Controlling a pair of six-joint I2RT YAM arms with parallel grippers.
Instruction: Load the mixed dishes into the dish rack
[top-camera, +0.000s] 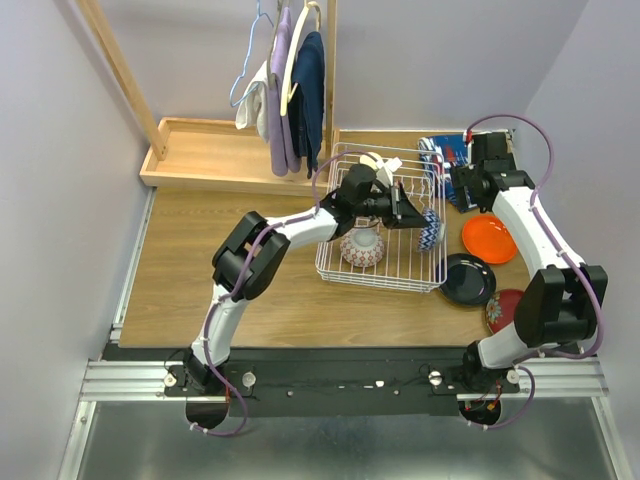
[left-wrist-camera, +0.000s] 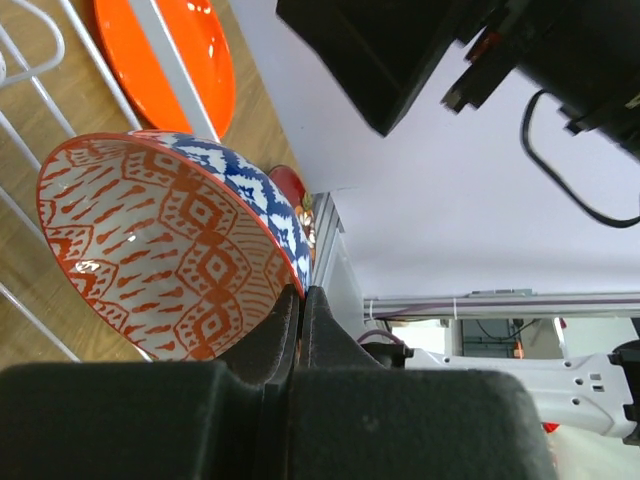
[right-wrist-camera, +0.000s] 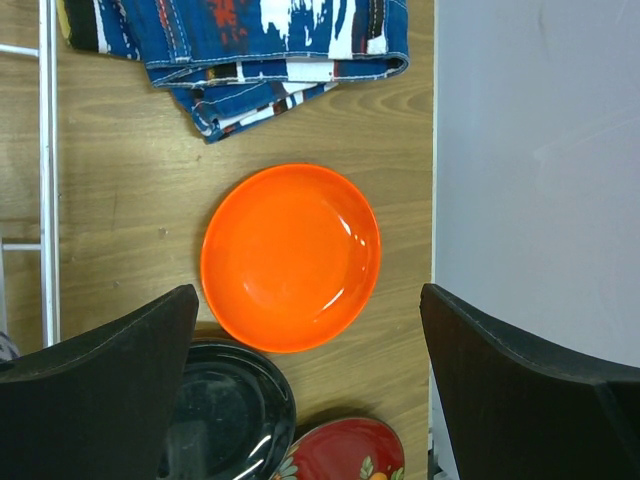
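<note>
Wooden tabletop: the left gripper is clenched on the rim of the tilted blue-patterned bowl at the dish rack's right wall. The right gripper hangs spread over the orange plate. The black plate and dark red plate are cut off.

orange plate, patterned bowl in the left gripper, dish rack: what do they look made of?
Orange plate: glossy with sharp highlights; glazed ceramic or melamine, can't tell which.
Patterned bowl: likely glazed ceramic; shiny surface, crisp red and blue pattern.
Dish rack: thin rods in a grid, looks like white-coated metal wire.
</note>
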